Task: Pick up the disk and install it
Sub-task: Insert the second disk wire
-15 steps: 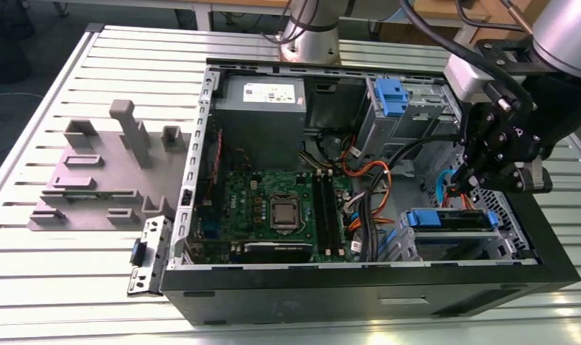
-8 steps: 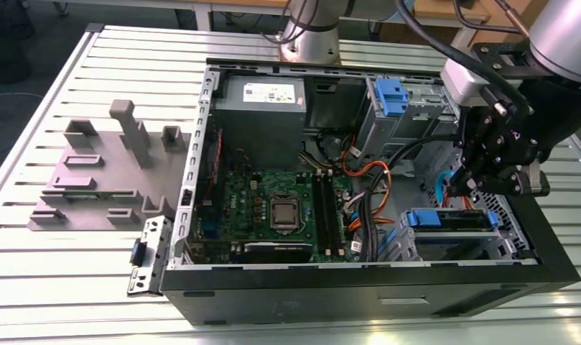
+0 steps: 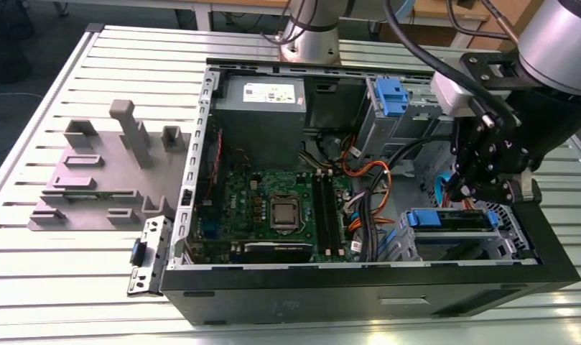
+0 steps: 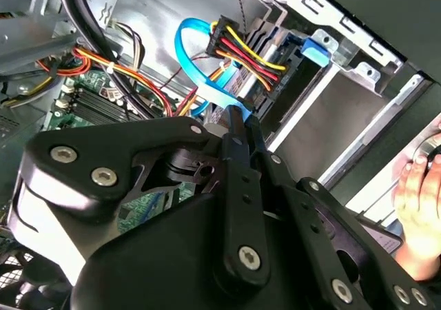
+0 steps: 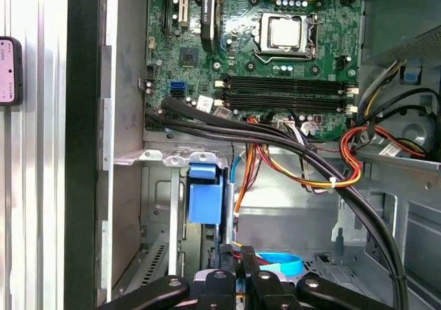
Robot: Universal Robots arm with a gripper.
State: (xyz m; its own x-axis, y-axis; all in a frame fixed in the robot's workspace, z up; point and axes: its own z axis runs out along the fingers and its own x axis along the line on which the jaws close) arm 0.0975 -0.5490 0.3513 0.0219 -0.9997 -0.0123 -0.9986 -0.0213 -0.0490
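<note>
The disk [image 3: 449,219] lies in the lower drive cage at the front corner of the open computer case, on the exterior view's right. Its blue carrier handle faces into the case and the drive body is mostly hidden by the cage. The same blue handle appears in the first wrist view [image 5: 205,194] and the second wrist view [image 4: 318,48]. My gripper [image 3: 470,195] hangs just above and beside that handle, apart from it. In both wrist views the black fingers [image 4: 239,134] [image 5: 242,272] are closed on something thin.
A blue data cable [image 4: 196,69] and red-yellow power wires [image 4: 241,52] run close to the fingertips. The motherboard [image 3: 281,208] fills part of the case floor. A second blue carrier [image 3: 391,97] sits in the upper bay. A grey slotted holder [image 3: 108,172] lies on the slatted table. A person's hand [image 4: 417,186] rests outside the case.
</note>
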